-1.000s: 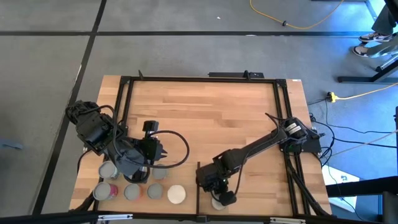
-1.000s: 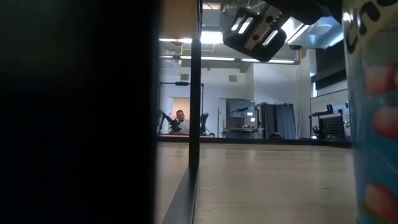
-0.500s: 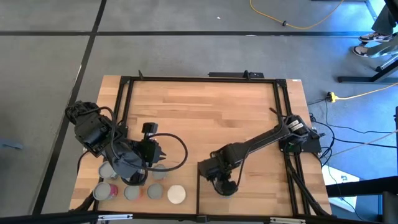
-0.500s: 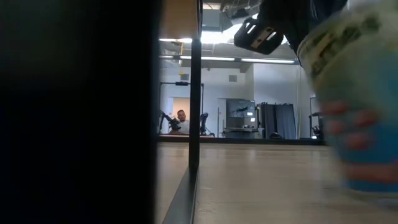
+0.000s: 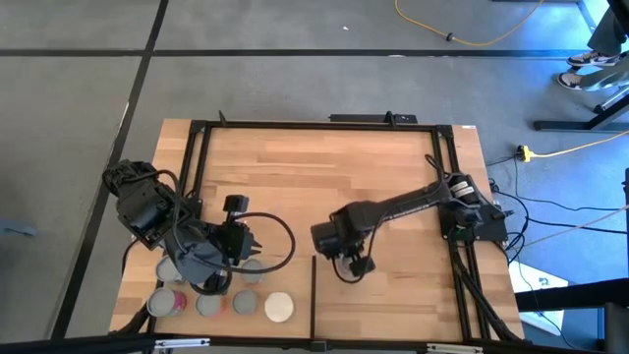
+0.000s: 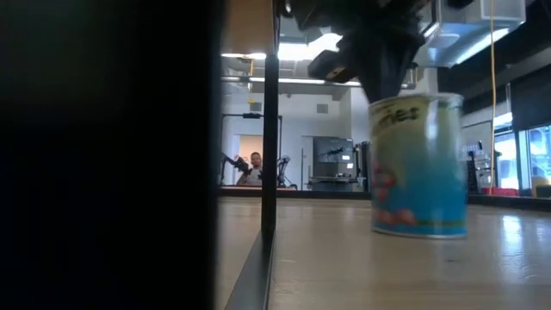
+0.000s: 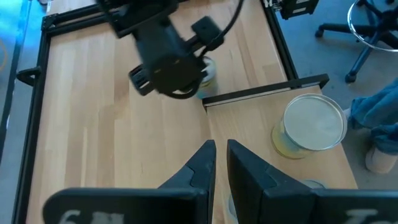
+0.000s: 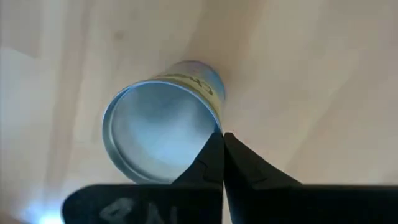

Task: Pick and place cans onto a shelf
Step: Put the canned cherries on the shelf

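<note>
Carefully: the right gripper (image 8: 221, 134), jaws pinched shut, grips the rim of the can (image 8: 158, 130), so move slowly and keep it upright. The left gripper (image 7: 221, 146), jaws narrowly apart and empty, waits near-left.

The can (image 8: 163, 129) has a smooth, dull-shining metal top and a glossy printed label, held above the pale, matt wood.

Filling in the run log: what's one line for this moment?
right gripper: shut at rim of can | can: held, being moved | left gripper: slightly open, by other cans
</note>
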